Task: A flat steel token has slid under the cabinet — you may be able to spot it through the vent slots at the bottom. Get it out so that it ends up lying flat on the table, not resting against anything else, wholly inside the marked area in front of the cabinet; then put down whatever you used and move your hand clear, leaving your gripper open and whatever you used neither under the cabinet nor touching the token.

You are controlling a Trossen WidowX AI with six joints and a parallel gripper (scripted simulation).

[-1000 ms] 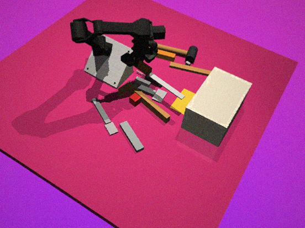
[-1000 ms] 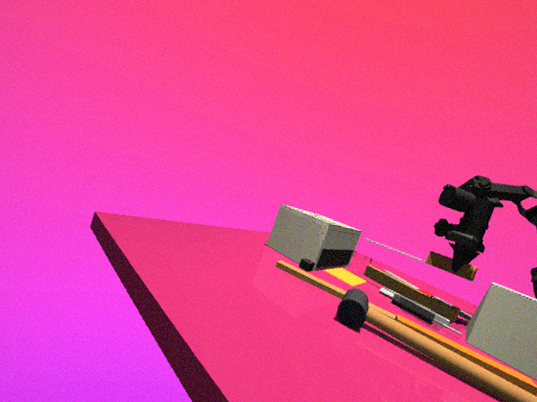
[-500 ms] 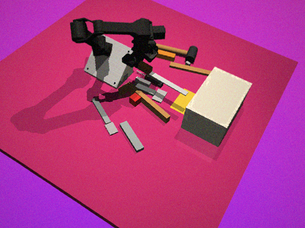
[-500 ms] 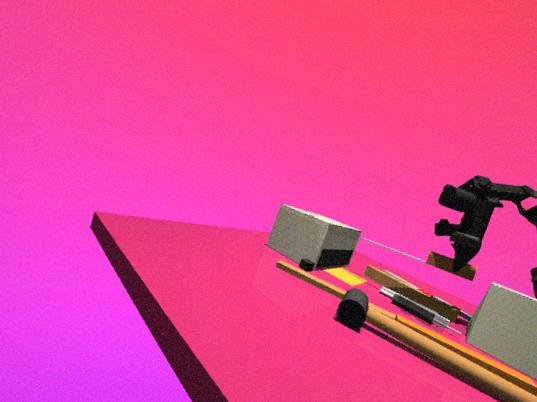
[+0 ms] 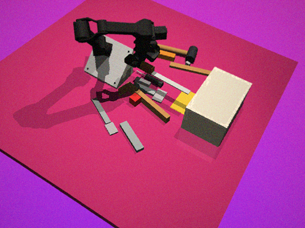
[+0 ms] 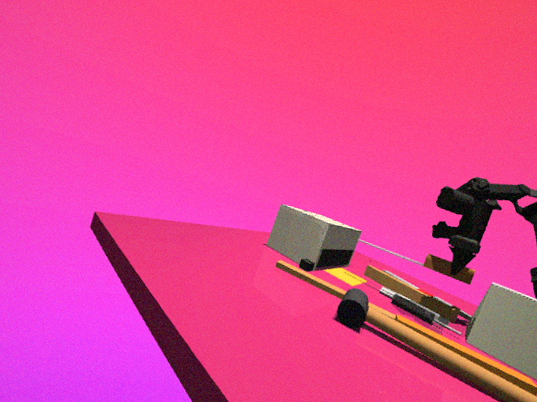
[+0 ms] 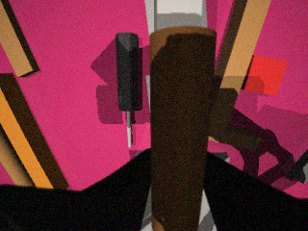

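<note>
My gripper (image 5: 140,63) (image 6: 456,271) (image 7: 175,155) grips the brown handle (image 5: 147,66) (image 6: 437,264) (image 7: 183,115) of 1 long flat blade (image 5: 172,83) (image 6: 390,251), raised above the worktop (image 5: 151,167) (image 6: 181,300) (image 7: 63,125). I can't see the token; presumably it's under the cabinet (image 5: 219,96) (image 6: 297,234). Sweeping it out, placing the tool and backing off remain.

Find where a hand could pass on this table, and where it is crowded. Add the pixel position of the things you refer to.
In the top view, room lies between the flat grey bar (image 5: 131,136) and the cabinet (image 5: 218,95) (image 6: 297,237), and beyond the mallet (image 5: 191,54) (image 6: 353,308) toward the far edge. Crowded: between the arm (image 5: 116,29) (image 6: 505,192) and yellow area (image 5: 180,102) (image 6: 345,275), around the screwdriver (image 5: 153,79) (image 6: 413,309) (image 7: 128,72).
</note>
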